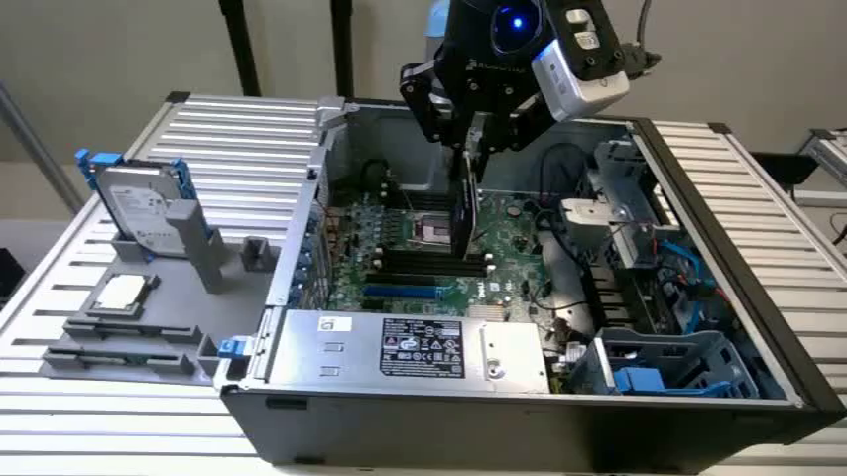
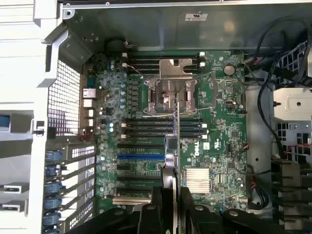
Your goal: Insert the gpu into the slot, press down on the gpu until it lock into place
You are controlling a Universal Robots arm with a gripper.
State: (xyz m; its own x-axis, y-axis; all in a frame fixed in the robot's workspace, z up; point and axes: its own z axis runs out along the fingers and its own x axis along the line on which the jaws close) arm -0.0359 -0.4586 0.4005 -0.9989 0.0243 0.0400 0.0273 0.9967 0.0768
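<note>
The gripper (image 1: 474,139) is pinching the gpu (image 1: 465,208) by its top edge, black fingers (image 2: 156,212) clamped tight on both faces. The card is thin, flat and black. It hangs upright and edge-on inside the case (image 1: 530,421), so from the wrist view it's basically a thin sliver (image 2: 170,163) running out from the gripper (image 2: 170,207).

It's over the green board (image 1: 510,233) on the case floor, and not seated. The slot (image 1: 404,293), that long, narrow, glossy blue plastic strip, is bare. In the wrist view the card's edge lines up near one end of the slot (image 2: 140,157), just past the row of black memory slots (image 2: 163,127). I can't tell how far its bottom edge sits off the board.

Also inside the case:
- a boxy silver power supply (image 1: 411,347) with a label, against the front wall
- a blue plastic drive cage (image 1: 662,362) in the front corner, on the exterior view's right
- a finned metal heatsink (image 2: 197,179) on the board

Outside the case, on the exterior view's left, a silver hard drive (image 1: 137,208) with blue brackets stands upright in a grey holder on the ribbed metal table (image 1: 119,426).
</note>
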